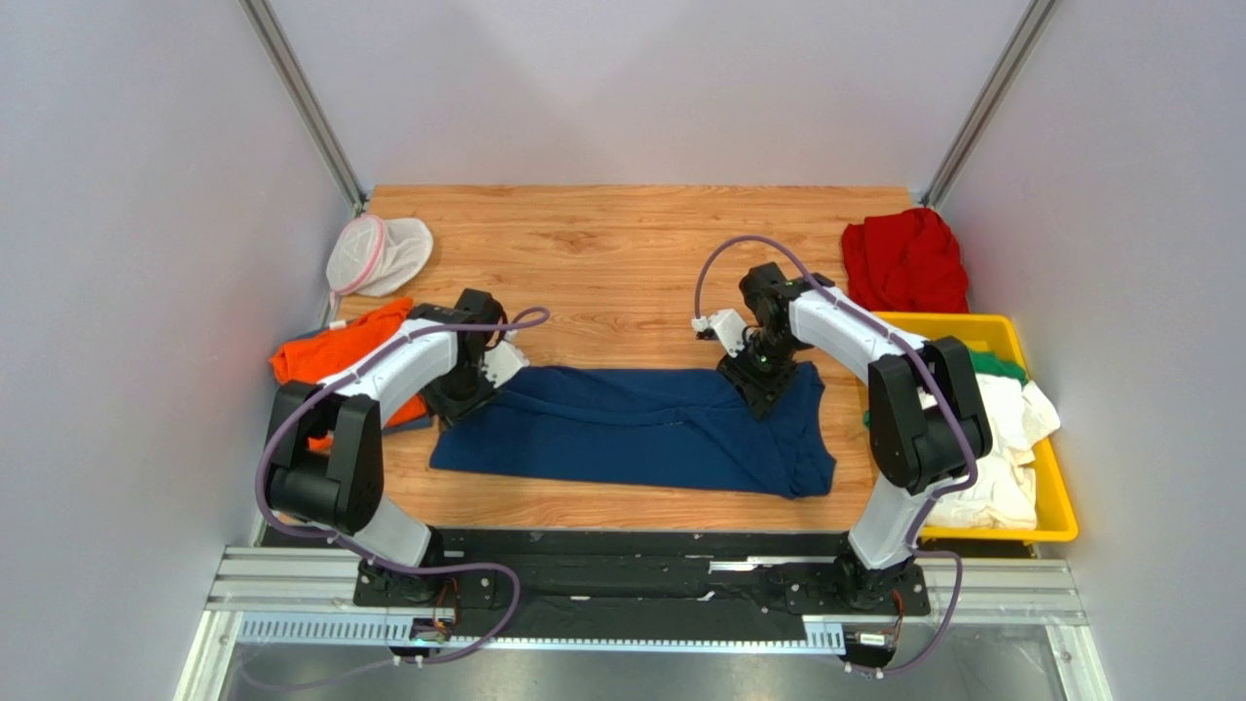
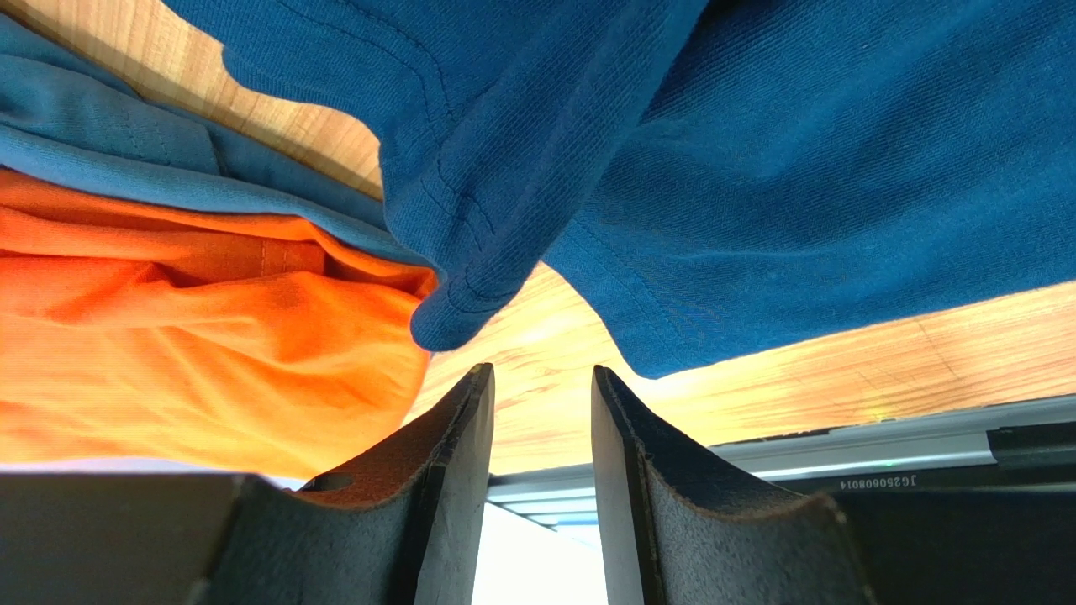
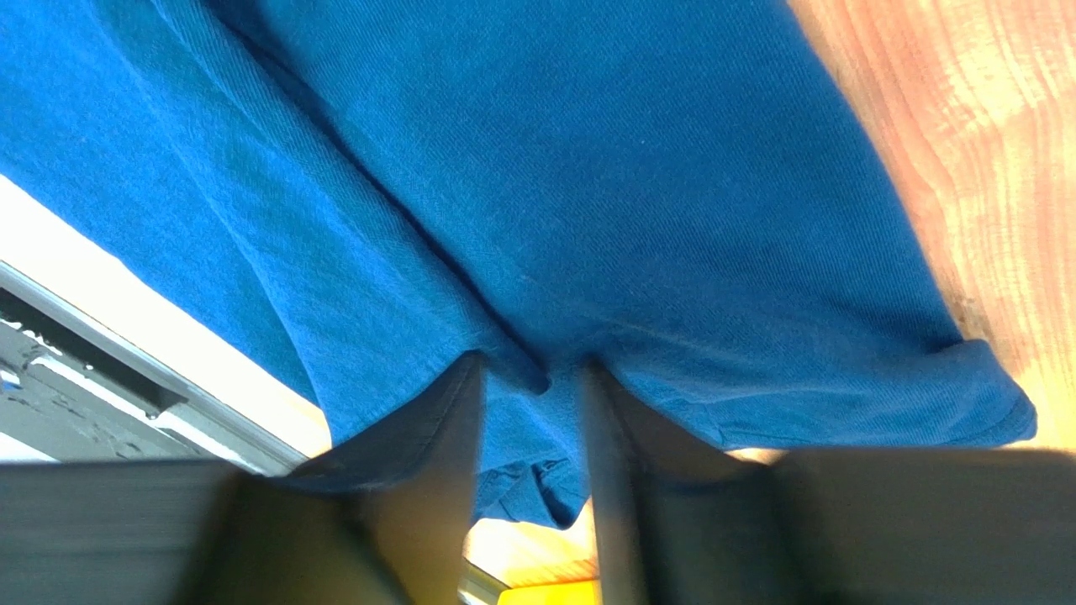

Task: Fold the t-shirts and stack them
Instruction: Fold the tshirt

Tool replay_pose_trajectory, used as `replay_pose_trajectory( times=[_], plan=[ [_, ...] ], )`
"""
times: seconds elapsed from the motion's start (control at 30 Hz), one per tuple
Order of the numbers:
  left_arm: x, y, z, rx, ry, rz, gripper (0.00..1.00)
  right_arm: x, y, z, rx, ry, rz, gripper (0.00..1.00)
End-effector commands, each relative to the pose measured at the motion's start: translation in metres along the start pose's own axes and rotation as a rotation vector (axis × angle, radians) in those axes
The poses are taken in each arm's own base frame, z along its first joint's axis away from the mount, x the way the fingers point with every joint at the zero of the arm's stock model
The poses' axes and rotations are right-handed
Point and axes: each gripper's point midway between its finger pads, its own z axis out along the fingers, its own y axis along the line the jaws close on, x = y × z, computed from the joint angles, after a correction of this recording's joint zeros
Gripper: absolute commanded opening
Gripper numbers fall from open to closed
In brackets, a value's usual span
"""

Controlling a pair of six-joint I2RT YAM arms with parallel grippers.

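Observation:
A navy blue t-shirt lies folded into a long strip across the middle of the table. My left gripper stands at its left end, open, nothing between the fingers; a navy sleeve hangs just past the tips. My right gripper presses down on the shirt's upper right edge, its jaws apart with a pucker of navy cloth between the tips. An orange t-shirt lies at the left, touching the navy one. A red t-shirt sits crumpled at the back right.
A yellow bin at the right edge holds white and green shirts. A white mesh pouch with a pink rim lies at the back left. Bare wooden table stretches behind the navy shirt. Grey walls close both sides.

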Motion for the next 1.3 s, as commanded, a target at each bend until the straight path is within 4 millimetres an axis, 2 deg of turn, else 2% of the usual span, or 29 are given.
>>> replay_pose_trajectory(
  times=[0.0,0.07,0.1,0.27,0.4,0.5,0.63,0.8,0.87,0.9,0.97,1.0,1.1,1.27],
  plan=[
    [-0.003,0.005,-0.004,-0.024,-0.017,-0.005,0.43,-0.016,-0.002,-0.002,0.001,-0.050,-0.030,0.28],
    [-0.005,0.006,-0.004,-0.025,-0.015,-0.005,0.42,-0.016,0.000,-0.003,0.001,-0.051,-0.030,0.20],
    [-0.006,0.007,-0.005,-0.027,-0.019,-0.007,0.42,-0.014,0.002,-0.004,-0.002,-0.049,-0.031,0.12],
    [-0.012,0.008,-0.006,-0.015,-0.023,-0.014,0.41,-0.014,0.018,-0.017,-0.009,-0.062,-0.051,0.01],
    [-0.016,0.010,-0.006,-0.014,-0.029,-0.017,0.41,-0.013,0.040,-0.031,-0.024,-0.070,-0.075,0.00],
    [-0.019,0.012,-0.007,-0.015,-0.032,-0.019,0.41,-0.013,0.064,-0.037,-0.038,-0.064,-0.115,0.00],
    [-0.021,0.014,-0.009,-0.018,-0.034,-0.018,0.41,-0.014,0.098,-0.038,-0.054,-0.051,-0.182,0.00],
    [-0.022,0.016,-0.012,-0.023,-0.038,-0.021,0.41,-0.014,0.124,-0.028,-0.072,-0.024,-0.218,0.00],
    [-0.021,0.016,-0.013,-0.023,-0.041,-0.022,0.41,-0.014,0.130,-0.020,-0.072,-0.006,-0.239,0.04],
    [-0.021,0.016,-0.013,-0.024,-0.042,-0.022,0.41,-0.013,0.132,-0.017,-0.069,0.004,-0.240,0.15],
    [-0.020,0.015,-0.013,-0.023,-0.041,-0.020,0.41,-0.013,0.132,-0.010,-0.057,0.026,-0.249,0.26],
    [-0.019,0.014,-0.012,-0.021,-0.039,-0.020,0.41,-0.012,0.131,-0.009,-0.052,0.031,-0.251,0.37],
    [-0.017,0.013,-0.013,-0.024,-0.040,-0.019,0.40,-0.013,0.127,-0.007,-0.030,0.030,-0.252,0.43],
    [-0.016,0.014,-0.014,-0.030,-0.046,-0.018,0.40,-0.009,0.109,-0.011,0.066,0.031,-0.267,0.46]
  ],
)
